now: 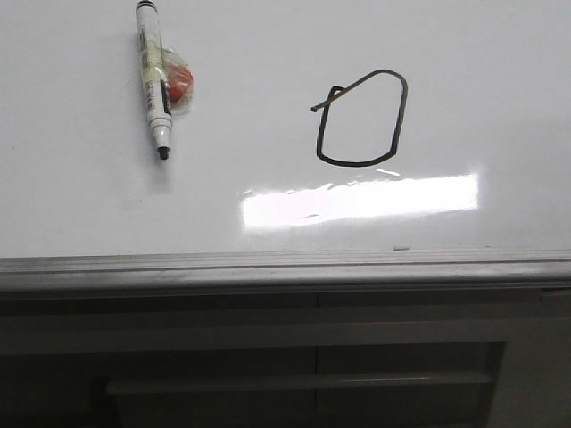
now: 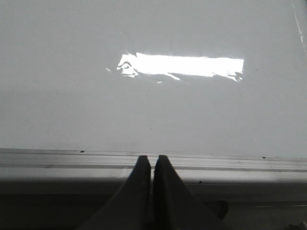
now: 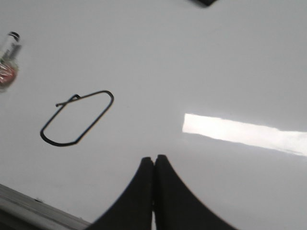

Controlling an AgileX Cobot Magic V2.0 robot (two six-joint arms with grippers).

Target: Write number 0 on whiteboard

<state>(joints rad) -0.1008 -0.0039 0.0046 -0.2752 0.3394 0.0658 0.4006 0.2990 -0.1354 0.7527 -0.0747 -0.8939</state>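
- The number 0 (image 1: pixel 361 119) is drawn in thin black line on the whiteboard (image 1: pixel 80 205), in the upper middle of the front frame, a little to the right of the centre; a short stroke sticks out at its upper left.
- A bright reflection (image 1: pixel 360 201) lies just below the loop.
- A marker (image 1: pixel 153 78) lies in the upper left of the front frame, well apart from the loop, with its dark tip pointing down; something small and red (image 1: pixel 181 86) is taped to its side.
- A grey metal strip (image 1: pixel 285 267) runs along the lower edge of the board.
- The left gripper (image 2: pixel 154 165) has its jaws pressed together and holds nothing; it is over the strip.
- The right gripper (image 3: pixel 154 165) also has its jaws together, empty, over bare board near the loop.
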